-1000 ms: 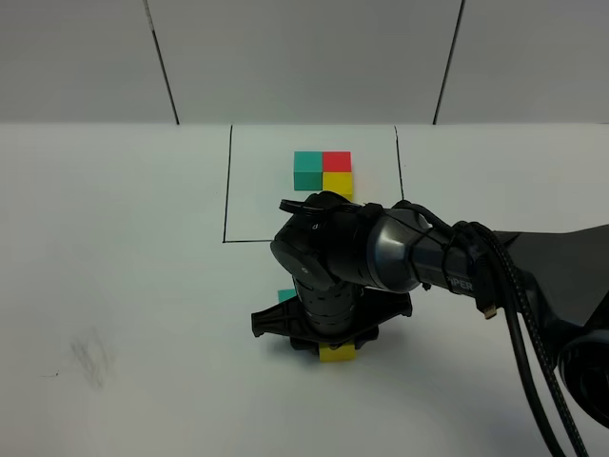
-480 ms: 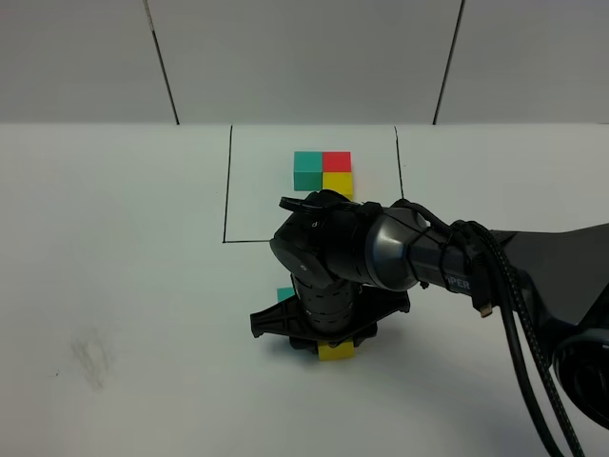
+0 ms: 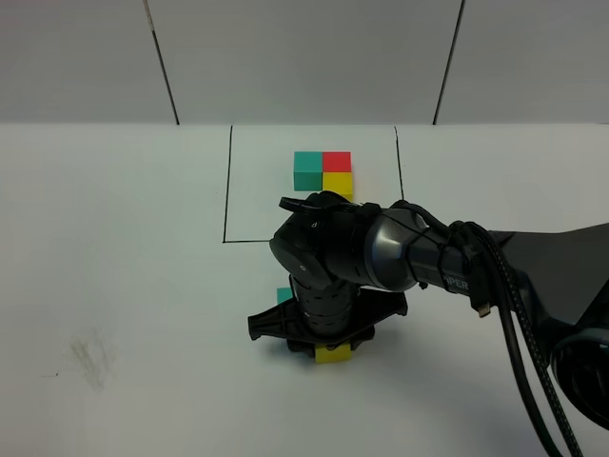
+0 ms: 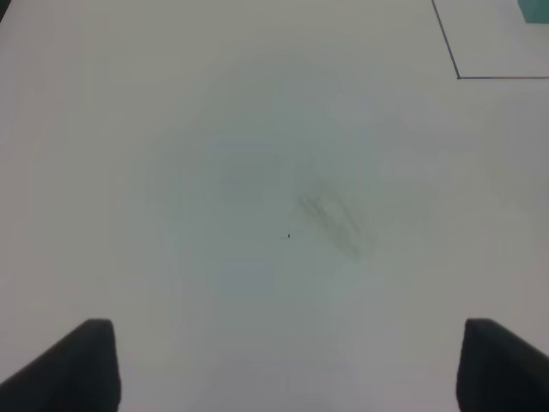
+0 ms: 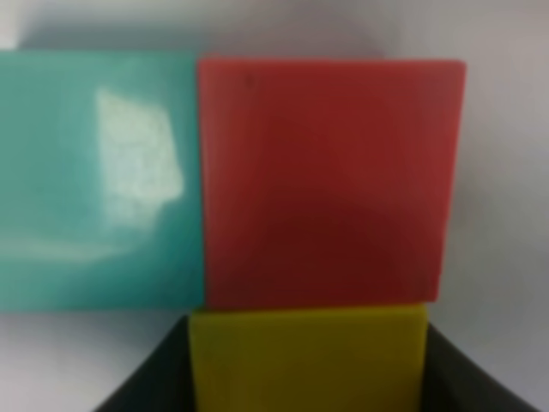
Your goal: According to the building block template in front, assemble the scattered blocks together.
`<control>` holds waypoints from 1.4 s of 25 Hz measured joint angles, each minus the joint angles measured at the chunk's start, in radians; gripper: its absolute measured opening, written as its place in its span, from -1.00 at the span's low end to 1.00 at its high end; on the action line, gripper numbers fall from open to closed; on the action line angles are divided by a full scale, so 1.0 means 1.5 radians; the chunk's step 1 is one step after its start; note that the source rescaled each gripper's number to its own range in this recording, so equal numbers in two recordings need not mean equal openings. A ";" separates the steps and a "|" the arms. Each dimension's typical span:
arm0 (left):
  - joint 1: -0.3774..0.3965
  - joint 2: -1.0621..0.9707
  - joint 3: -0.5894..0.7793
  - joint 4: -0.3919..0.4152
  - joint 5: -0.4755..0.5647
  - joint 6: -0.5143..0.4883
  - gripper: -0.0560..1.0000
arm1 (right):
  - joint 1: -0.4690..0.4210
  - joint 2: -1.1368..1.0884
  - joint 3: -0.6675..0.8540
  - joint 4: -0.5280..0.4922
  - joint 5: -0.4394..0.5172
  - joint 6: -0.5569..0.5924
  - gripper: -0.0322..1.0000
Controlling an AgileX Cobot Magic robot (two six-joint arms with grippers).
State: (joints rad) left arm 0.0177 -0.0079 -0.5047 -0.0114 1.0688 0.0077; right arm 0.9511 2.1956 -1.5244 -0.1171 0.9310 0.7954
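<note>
1. the yellow block (image 3: 334, 354) is the nearest item on the white table (image 3: 114, 286). the right gripper (image 3: 328, 345) stands directly over it, jaws clenched on its two sides; in the right wrist view the dark jaws flank the yellow block (image 5: 307, 356).
2. just beyond the yellow block, the red block (image 5: 330, 180) touches its far face. the teal block (image 5: 99, 180) touches the red block's left side. in the exterior high view the arm (image 3: 381, 252) hides the red block, and only a corner of the teal block (image 3: 284, 295) shows at the gripper's left.
3. the left gripper (image 4: 287, 360) is released, its fingertips (image 4: 81, 356) well apart over bare table with a faint grey smudge (image 4: 330, 219).
4. farther back lies the building block template (image 3: 324, 169): teal at the left, red at the right, yellow in front of red, inside a thin black outline (image 3: 227, 190).
</note>
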 joint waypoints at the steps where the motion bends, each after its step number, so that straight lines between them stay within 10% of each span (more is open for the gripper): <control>1: 0.000 0.000 0.000 0.000 0.000 0.000 0.64 | 0.000 0.000 0.000 0.003 0.000 -0.003 -0.84; 35: 0.000 0.000 0.000 0.000 0.000 0.000 0.64 | 0.001 0.000 0.000 -0.033 0.012 0.082 -0.84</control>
State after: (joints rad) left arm 0.0177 -0.0079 -0.5047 -0.0114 1.0688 0.0077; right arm 0.9529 2.1957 -1.5244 -0.1663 0.9491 0.9183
